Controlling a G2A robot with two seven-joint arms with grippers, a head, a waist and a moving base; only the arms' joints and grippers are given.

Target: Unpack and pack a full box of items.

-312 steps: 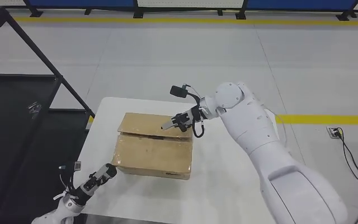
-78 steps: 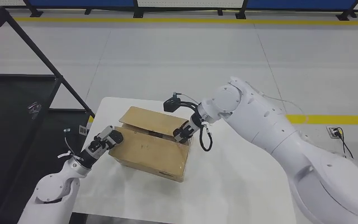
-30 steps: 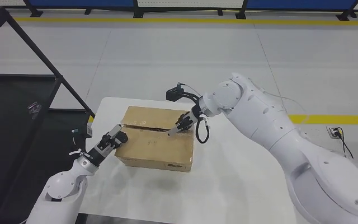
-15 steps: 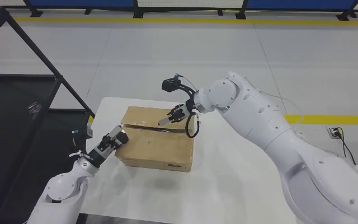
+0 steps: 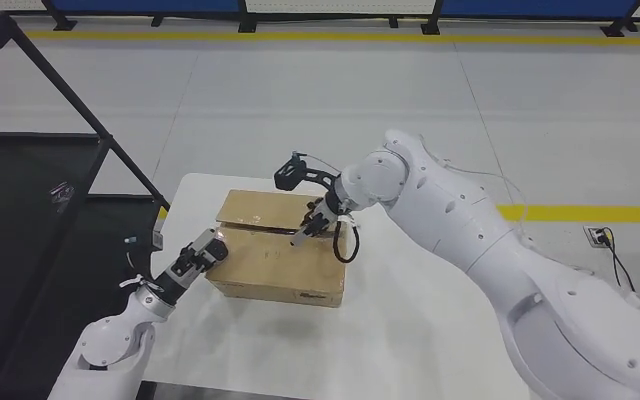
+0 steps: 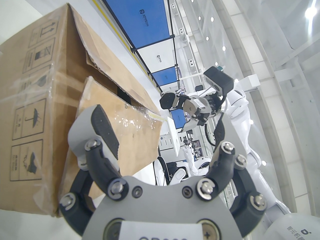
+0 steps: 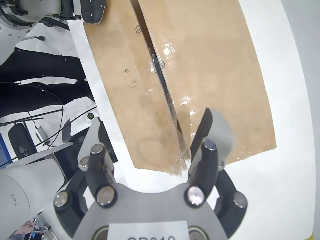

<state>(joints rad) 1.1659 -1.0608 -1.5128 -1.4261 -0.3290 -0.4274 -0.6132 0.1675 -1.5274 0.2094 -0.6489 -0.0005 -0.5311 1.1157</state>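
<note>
The cardboard box (image 5: 280,258) is being kept flat on the white table (image 5: 400,320), toward its left side. Its top flaps (image 7: 200,51) are lying almost shut, with a dark seam (image 7: 158,72) showing between them under torn clear tape (image 7: 165,46). The right gripper (image 7: 152,126) is being held over one end of that seam with its jaws spread wide and nothing between them, one fingertip (image 7: 210,121) seemingly resting on a flap. The left gripper (image 6: 160,128) is being held at the opposite corner, likewise wide and empty, one pad (image 6: 105,128) close against a slightly lifted flap edge. The likeliest trouble is judged to be the box being shoved rather than opened: with neither flap being pinched, a sideways push could be sending it sliding toward the table edge. Tape remnants could be holding the flaps together, so a finger could be slipping off or cardboard being torn. With both grippers being kept over one box, a clash above the seam is also being risked.
</note>
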